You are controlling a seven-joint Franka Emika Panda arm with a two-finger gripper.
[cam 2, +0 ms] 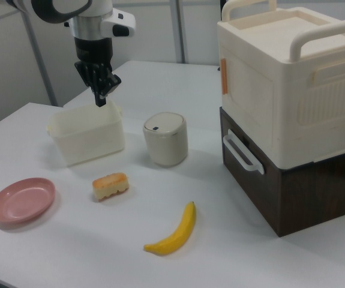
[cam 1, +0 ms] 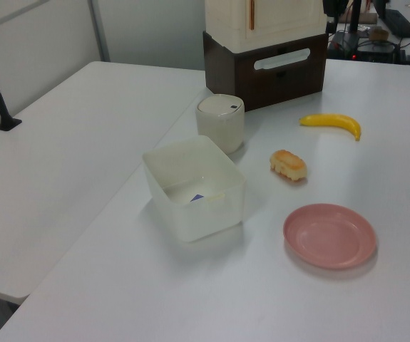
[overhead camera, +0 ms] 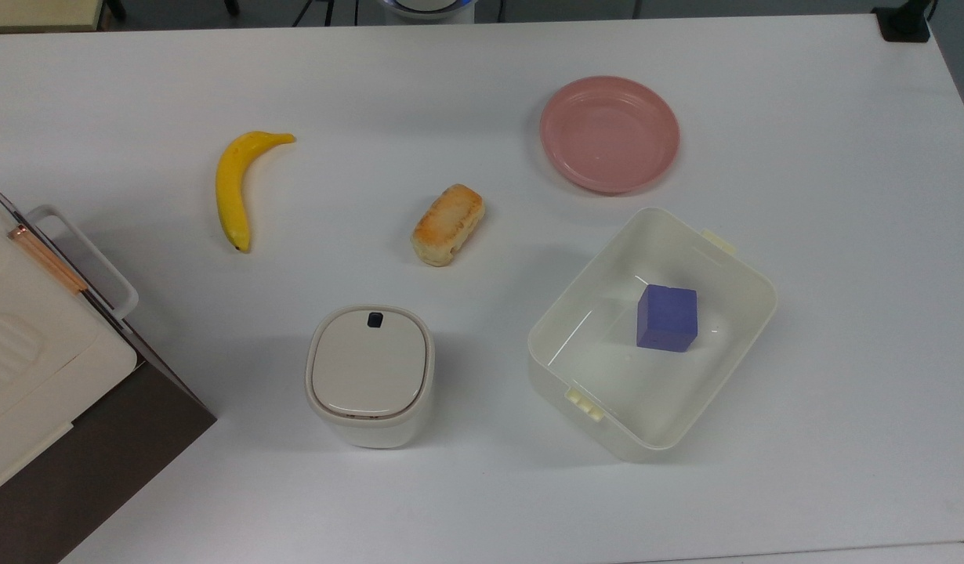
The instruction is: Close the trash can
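The trash can (overhead camera: 370, 376) is a small cream-white rounded bin near the table's front in the top view, with its beige lid (overhead camera: 370, 364) lying flat and shut and a black button (overhead camera: 375, 319) on it. It also stands in the left view (cam 1: 219, 121) and the right view (cam 2: 165, 139). My gripper (cam 2: 102, 99) hangs high above the table at the right view's upper left, pointing down, fingers together and holding nothing. It is well apart from the trash can, up and to the right view's left of it.
A banana (overhead camera: 235, 188), a bread roll (overhead camera: 447, 224) and a pink plate (overhead camera: 609, 133) lie on the white table. A translucent tub (overhead camera: 733, 270) holds a blue cube (overhead camera: 668, 316). A cream box on a brown base (cam 2: 292, 102) stands beside the trash can.
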